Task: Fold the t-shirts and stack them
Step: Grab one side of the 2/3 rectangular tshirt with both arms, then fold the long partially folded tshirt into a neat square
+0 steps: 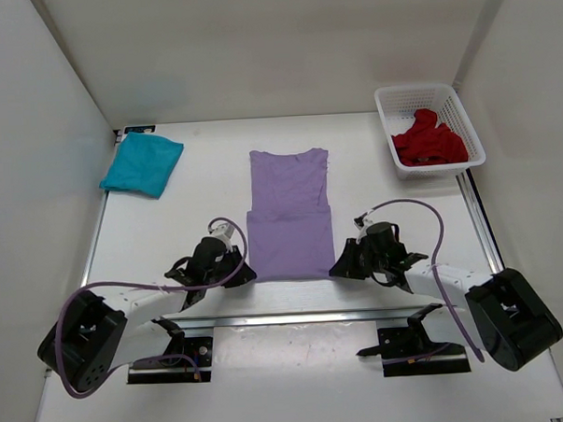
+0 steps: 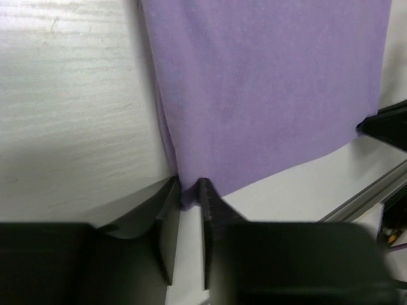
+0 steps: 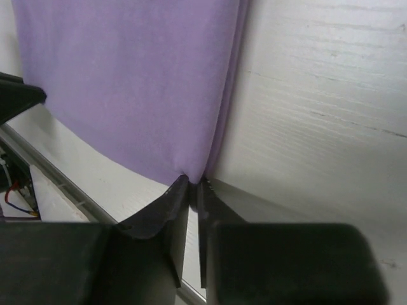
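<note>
One purple shirt (image 1: 289, 215) lies flat mid-table (image 1: 197, 196), its sides folded in to a narrow strip and its neck pointing away from the arms. The left gripper (image 2: 189, 187) and right gripper (image 3: 193, 184) are each closed on a near corner of the folded edge, cloth pinched between the fingers, likely so both can pull the shirt evenly toward the arms. The teal shirt (image 1: 141, 165) sits folded far left, probably the stack's base; the red shirt (image 1: 430, 141) waits crumpled in the basket (image 1: 426, 94) far right.

Centre t-shirt (image 1: 289, 211) lies between left gripper (image 1: 242, 272) and right gripper (image 1: 343, 264); second t-shirt (image 1: 142, 165) lies far left; third t-shirt (image 1: 430, 141) sits in basket (image 1: 415, 90) far right.
</note>
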Robot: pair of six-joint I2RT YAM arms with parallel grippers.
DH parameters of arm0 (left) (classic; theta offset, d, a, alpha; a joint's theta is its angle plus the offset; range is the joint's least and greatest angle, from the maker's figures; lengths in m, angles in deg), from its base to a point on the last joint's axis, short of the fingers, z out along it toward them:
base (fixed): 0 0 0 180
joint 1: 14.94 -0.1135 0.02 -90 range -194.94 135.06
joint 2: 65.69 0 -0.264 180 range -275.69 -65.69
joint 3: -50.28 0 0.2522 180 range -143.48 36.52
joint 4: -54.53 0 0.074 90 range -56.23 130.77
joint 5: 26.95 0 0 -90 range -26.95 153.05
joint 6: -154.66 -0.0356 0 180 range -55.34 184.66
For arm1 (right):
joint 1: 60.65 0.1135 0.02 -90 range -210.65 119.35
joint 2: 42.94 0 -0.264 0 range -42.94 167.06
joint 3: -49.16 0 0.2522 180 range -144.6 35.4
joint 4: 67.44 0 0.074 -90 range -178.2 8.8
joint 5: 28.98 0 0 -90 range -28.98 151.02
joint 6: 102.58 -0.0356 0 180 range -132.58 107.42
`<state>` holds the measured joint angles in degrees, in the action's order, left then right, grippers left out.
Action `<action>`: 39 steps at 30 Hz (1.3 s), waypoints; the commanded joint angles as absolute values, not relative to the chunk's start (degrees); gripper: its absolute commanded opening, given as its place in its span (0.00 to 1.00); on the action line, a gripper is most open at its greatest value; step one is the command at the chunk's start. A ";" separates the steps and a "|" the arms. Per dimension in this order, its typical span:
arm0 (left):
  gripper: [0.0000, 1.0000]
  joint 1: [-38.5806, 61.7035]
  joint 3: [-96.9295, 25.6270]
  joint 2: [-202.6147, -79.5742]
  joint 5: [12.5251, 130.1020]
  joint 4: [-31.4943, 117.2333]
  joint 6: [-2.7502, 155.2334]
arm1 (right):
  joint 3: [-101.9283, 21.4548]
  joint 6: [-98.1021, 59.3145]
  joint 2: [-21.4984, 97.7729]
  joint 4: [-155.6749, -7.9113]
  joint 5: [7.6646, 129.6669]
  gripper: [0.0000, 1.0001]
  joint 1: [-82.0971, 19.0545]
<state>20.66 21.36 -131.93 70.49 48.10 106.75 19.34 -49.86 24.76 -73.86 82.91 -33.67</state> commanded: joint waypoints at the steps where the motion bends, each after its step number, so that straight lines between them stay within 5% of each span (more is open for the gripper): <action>1: 0.21 21.27 21.58 -133.01 70.79 45.51 106.59 | 20.46 -50.11 25.79 -74.26 82.91 0.06 -33.31; 4: 0.00 21.36 21.75 -131.26 70.96 44.29 106.76 | 20.19 -50.20 23.15 -75.39 82.56 0.00 -32.79; 14: 0.00 24.86 25.01 -109.39 70.70 24.61 108.51 | 24.76 -59.24 4.18 -89.08 73.79 0.00 -18.48; 19: 0.00 26.56 14.67 -101.37 72.02 17.31 112.03 | 16.71 -59.97 -2.78 -96.75 70.34 0.00 -15.37; 26: 0.00 15.58 -2.30 -117.94 77.81 26.33 104.92 | -0.27 -44.94 11.52 -96.50 85.53 0.00 -38.11; 39: 0.00 3.61 -37.98 -162.16 76.50 30.66 101.66 | -30.76 -40.52 51.07 -89.72 91.96 0.00 -54.22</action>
<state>4.79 -30.77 -157.37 77.47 30.29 103.21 -25.33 -42.05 45.30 -92.40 89.80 -51.50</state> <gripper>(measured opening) 0.022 0.016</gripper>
